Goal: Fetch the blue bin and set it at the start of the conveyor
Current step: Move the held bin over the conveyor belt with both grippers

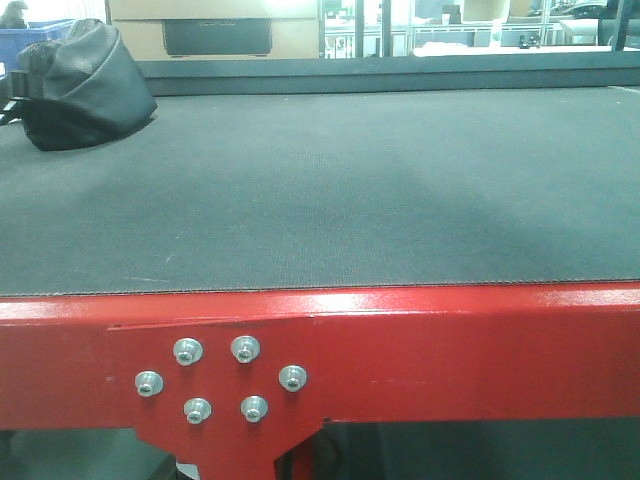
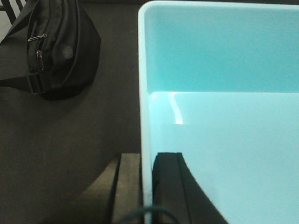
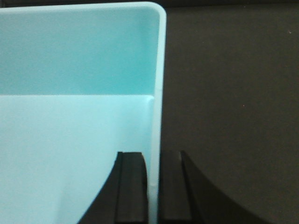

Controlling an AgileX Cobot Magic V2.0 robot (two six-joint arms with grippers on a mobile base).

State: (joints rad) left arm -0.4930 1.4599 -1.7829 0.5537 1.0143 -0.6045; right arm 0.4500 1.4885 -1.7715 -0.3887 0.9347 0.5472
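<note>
The blue bin (image 2: pixel 219 121) is a pale aqua tub that fills the right of the left wrist view and the left of the right wrist view, where the blue bin (image 3: pixel 70 116) shows its empty inside. My left gripper (image 2: pixel 145 161) is shut on the bin's left wall, one finger inside and one outside. My right gripper (image 3: pixel 155 161) is shut on the bin's right wall in the same way. Dark belt lies under the bin. The conveyor start (image 1: pixel 320 200), a dark grey belt with a red frame (image 1: pixel 420 350), fills the front view, where neither bin nor grippers appear.
A black bag (image 1: pixel 80 85) with straps and zips lies on the belt at the far left, also the black bag (image 2: pixel 60 46) just left of the bin. A bracket with silver bolts (image 1: pixel 220 378) sits on the red frame. A blue crate stands behind.
</note>
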